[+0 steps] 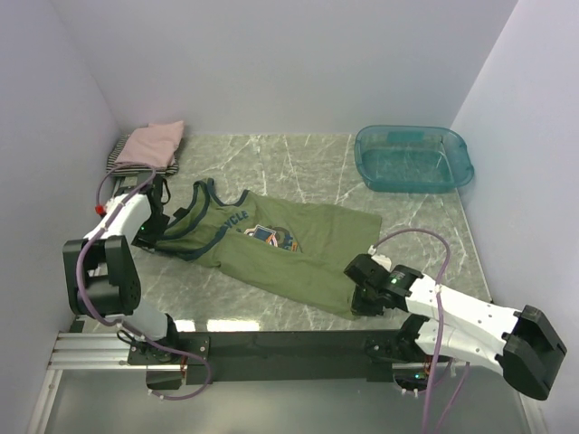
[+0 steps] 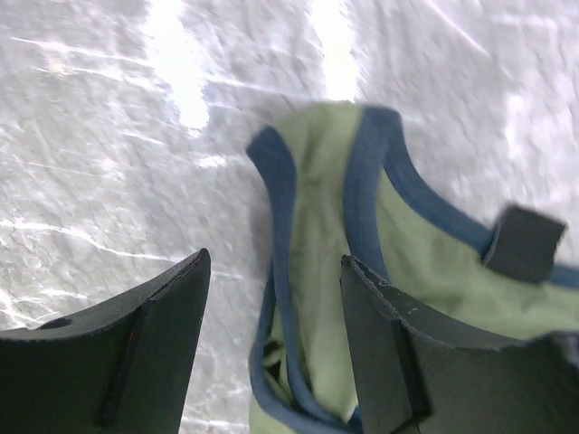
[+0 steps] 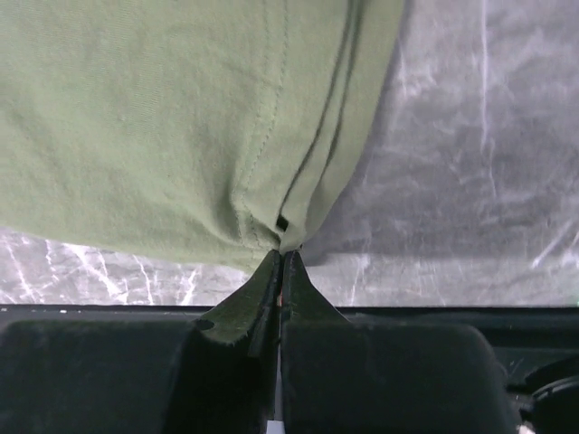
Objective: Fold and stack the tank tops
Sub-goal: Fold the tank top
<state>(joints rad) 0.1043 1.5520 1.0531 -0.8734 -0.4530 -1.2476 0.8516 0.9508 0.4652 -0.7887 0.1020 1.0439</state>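
Tank top (image 3: 163, 108) hem tight in right gripper (image 3: 281, 260)

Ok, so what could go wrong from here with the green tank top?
1. The right gripper pinches only a small bit of the hem of the green tank top, so the cloth may slip out when lifted.
2. The left gripper is open above the strap, not holding it. If the right one pulls alone, the top could drag and bunch up.
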